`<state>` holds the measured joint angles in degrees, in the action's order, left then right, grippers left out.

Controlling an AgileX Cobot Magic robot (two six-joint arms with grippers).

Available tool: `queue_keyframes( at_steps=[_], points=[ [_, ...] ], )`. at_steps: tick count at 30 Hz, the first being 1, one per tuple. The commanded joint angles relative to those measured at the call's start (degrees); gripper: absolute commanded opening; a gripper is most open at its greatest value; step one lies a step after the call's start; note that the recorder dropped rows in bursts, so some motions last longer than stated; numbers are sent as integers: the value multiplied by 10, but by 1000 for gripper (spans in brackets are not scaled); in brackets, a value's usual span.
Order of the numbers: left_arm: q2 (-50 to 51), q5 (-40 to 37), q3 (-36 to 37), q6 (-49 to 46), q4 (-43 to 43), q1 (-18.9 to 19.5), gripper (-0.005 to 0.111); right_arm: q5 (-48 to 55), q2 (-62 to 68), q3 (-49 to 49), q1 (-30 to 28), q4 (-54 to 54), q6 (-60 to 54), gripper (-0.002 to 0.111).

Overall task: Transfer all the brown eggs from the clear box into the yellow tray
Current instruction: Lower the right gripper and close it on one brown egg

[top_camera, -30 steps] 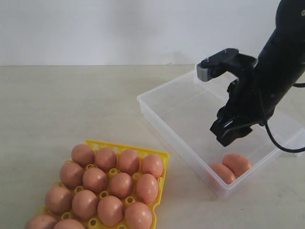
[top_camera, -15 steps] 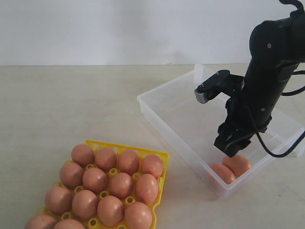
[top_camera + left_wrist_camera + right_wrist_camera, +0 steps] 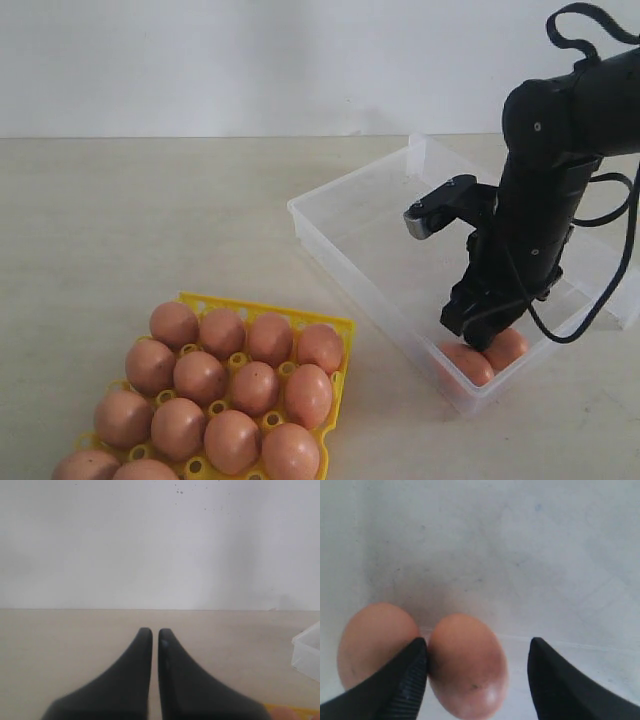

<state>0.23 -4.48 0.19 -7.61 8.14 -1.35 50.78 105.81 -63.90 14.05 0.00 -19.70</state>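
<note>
Two brown eggs lie side by side in the near corner of the clear box. My right gripper is down in that corner, open, and straddles one egg. One finger sits in the gap between that egg and the other egg, while the opposite finger stands clear of the shell. The yellow tray at the front left holds several brown eggs. My left gripper is shut on nothing above the bare table and does not appear in the exterior view.
The rest of the clear box floor is bare. A black cable loops from the right arm over the box's right side. The left wrist view catches the box's corner and a sliver of the tray.
My right gripper has come down into the box's near corner, from above the eggs to around one of them. Its jaws opened slightly wider early on. The eggs have not moved.
</note>
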Motion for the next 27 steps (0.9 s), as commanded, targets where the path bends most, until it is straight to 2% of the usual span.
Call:
queue_keyframes(
  at_steps=[1, 13, 24, 27],
  points=[
    [-2, 2, -2, 4, 2, 1, 4, -12, 21, -2, -2, 0, 0, 52],
    [-2, 2, -2, 4, 2, 1, 4, -21, 29, -2, -2, 0, 27, 52],
    [-2, 2, -2, 4, 2, 1, 4, 25, 29, -2, -2, -7, 26, -1],
    [-2, 2, -2, 4, 2, 1, 4, 22, 28, -2, -2, -9, 23, 0]
  ],
)
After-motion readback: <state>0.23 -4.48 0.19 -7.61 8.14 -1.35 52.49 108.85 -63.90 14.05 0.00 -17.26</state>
